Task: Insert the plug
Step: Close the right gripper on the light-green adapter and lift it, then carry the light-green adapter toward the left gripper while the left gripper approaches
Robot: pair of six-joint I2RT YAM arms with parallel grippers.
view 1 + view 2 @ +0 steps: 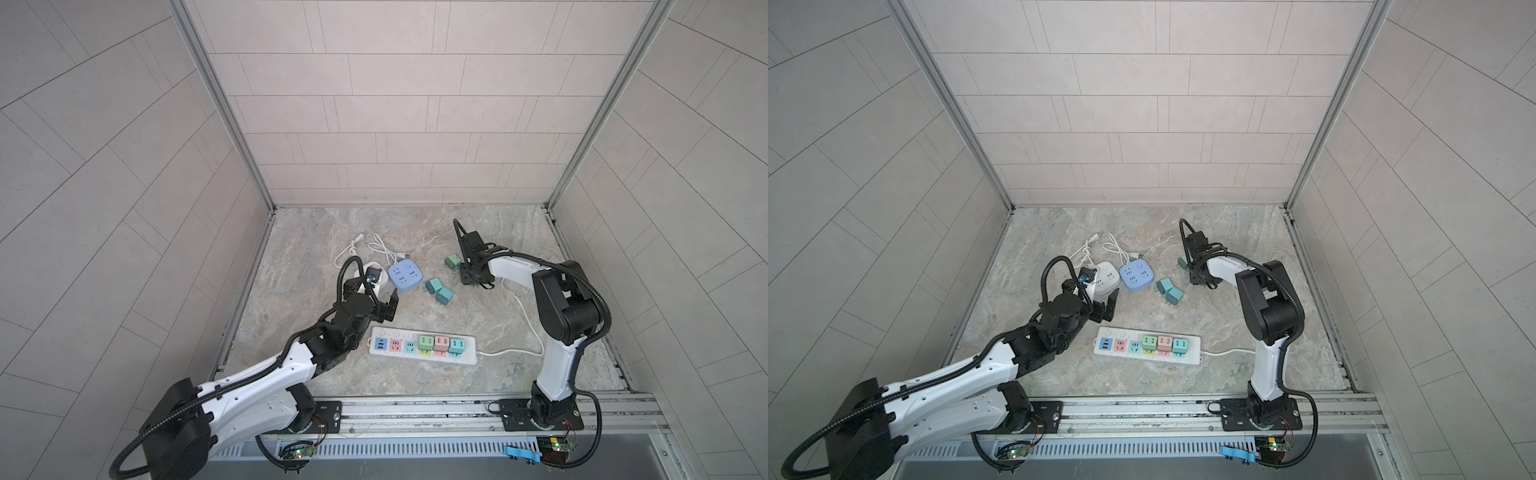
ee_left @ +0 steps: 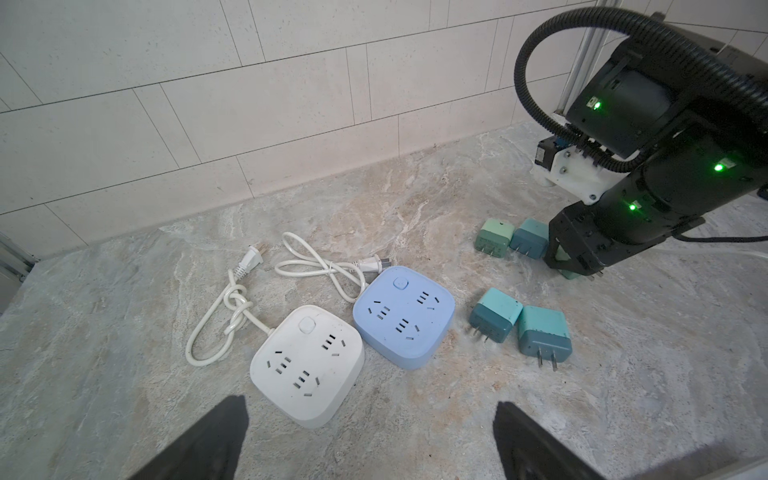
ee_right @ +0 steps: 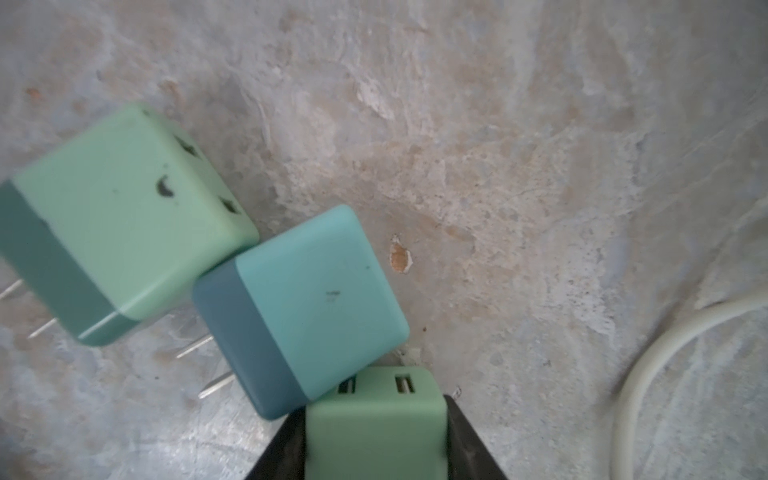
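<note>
I see my right gripper [image 3: 375,409] clamped on both sides of the green plug [image 3: 374,440], which sits on the table touching a teal plug [image 3: 316,299], well apart from the strip [image 1: 422,345]. My left gripper [image 2: 370,405] hangs wide open and empty, near the white socket [image 2: 307,361].

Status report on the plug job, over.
Left gripper open, near white socket cube. Right gripper clamped on green plug. Teal plug touching it, crowding the lift.

white socket block [image 2: 305,365] just beside blue socket block [image 2: 403,318].
</note>
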